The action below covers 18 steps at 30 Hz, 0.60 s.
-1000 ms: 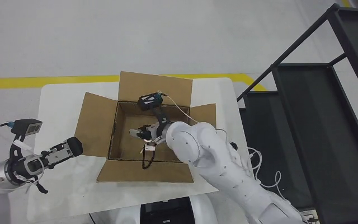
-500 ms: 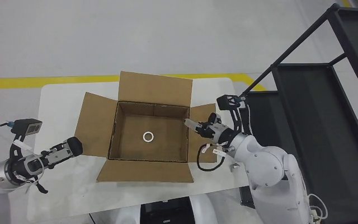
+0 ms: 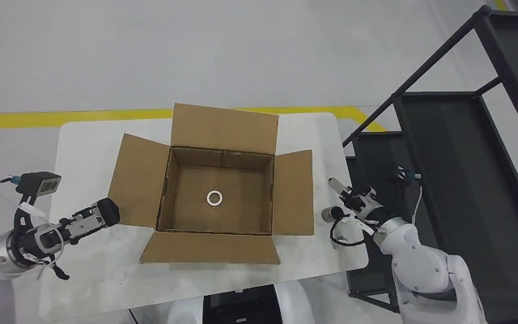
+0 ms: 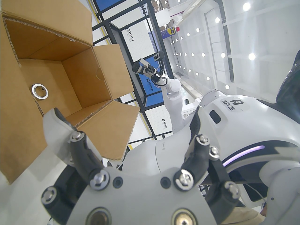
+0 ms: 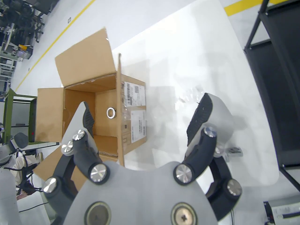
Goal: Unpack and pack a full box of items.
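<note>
Box [image 3: 137, 182]: flaps spread for access.
Ring [image 3: 215, 197]: flat on box floor, just put down.
Right gripper [image 5: 145, 104]: fingers apart, beside box.
Left gripper [image 4: 124, 118]: fingers apart, well clear.

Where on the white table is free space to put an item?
Widest bare patch: far left corner of the white table, beside the left flap of the open brown cardboard box. The left gripper sits nearer. The right strip is narrow, under the right gripper.
</note>
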{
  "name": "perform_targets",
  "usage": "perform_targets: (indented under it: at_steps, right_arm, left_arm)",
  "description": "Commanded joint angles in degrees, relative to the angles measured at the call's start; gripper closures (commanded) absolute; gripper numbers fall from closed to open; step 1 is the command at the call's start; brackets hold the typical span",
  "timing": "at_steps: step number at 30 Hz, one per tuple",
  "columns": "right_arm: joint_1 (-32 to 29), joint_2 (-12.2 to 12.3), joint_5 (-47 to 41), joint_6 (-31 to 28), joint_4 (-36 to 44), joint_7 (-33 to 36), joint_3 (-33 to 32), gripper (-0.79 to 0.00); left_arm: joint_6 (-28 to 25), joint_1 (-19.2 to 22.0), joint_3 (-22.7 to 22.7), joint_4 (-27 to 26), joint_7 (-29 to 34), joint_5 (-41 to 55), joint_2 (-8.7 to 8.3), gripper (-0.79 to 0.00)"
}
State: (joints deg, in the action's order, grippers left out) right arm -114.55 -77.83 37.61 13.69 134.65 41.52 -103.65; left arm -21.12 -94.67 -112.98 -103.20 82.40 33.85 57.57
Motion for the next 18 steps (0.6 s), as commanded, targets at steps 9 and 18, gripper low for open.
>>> perform_targets:
  at_steps: [9, 18]
  right_arm:
    - [-3.33, 0.89, 3.06, 1.9, -2.0, 9.03, -3.0, -0.785]
    - [-3.86, 1.99, 14.94, 3.69, -2.34, 18.31, -1.32, -0.785]
  left_arm:
    - [0.0, 0.0, 0.0, 0.0, 0.0, 0.0, 0.0, -0.785]
    - [0.0, 0.0, 0.0, 0.0, 0.0, 0.0, 0.0, -0.785]
